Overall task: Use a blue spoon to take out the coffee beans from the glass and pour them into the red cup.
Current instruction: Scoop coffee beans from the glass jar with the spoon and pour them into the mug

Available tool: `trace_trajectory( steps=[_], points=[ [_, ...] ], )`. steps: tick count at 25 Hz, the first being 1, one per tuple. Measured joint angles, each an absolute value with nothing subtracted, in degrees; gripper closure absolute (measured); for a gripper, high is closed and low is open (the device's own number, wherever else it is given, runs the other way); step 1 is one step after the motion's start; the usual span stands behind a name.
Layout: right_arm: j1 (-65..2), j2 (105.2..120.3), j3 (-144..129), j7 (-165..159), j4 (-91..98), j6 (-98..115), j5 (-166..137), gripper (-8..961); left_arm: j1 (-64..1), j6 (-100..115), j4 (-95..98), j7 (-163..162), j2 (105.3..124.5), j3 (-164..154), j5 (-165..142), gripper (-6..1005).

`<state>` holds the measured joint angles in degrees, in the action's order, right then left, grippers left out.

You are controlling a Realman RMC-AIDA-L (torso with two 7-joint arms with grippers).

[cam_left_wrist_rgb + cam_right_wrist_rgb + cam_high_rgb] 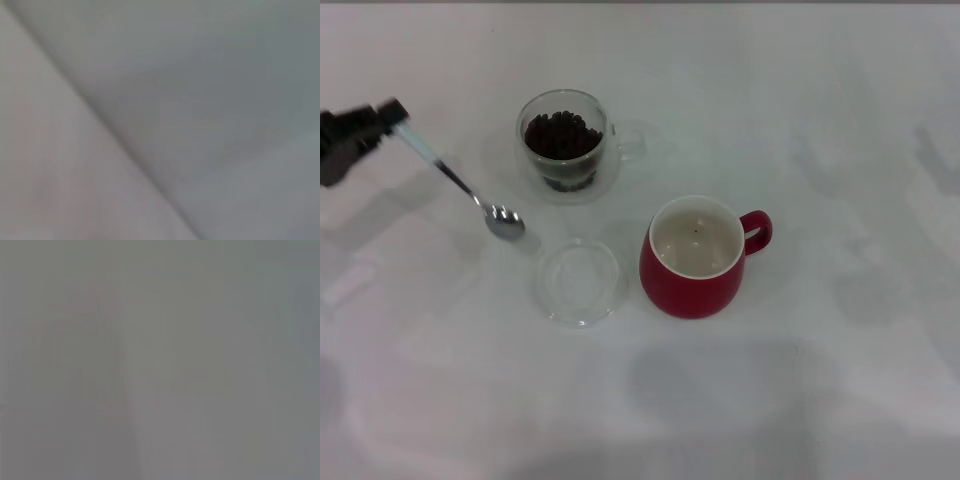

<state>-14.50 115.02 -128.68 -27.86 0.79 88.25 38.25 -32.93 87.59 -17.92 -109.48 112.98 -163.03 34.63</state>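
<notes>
Head view: the blue spoon (460, 185) is pinched at its handle by the left pincer (382, 125), left of the glass (565, 145); its bowl should be lifted over the rim and dipped into the coffee beans (562, 135), kept level

I see a pale-blue-handled shiny metal spoon (460, 182), near-black coffee beans (562, 134) in a clear glass cup (563, 146), and a red ceramic mug (696, 257), cream-white inside, on a white table (840, 380).
</notes>
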Motion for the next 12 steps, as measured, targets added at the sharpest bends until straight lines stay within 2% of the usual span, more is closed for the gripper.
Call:
trace_trajectory(
  steps=[5,12],
  points=[
    [-14.50,115.05,-128.77,-27.93,2.13,88.26,38.17,91,-34.28,87.98,-18.04,-104.51,112.98,-163.04,41.07,866],
    [-14.84,115.05,-129.38,-27.95,3.25,88.27,38.13,90,-41.07,86.45,-19.16,-96.43,112.77,-163.02,43.88,866]
  ],
)
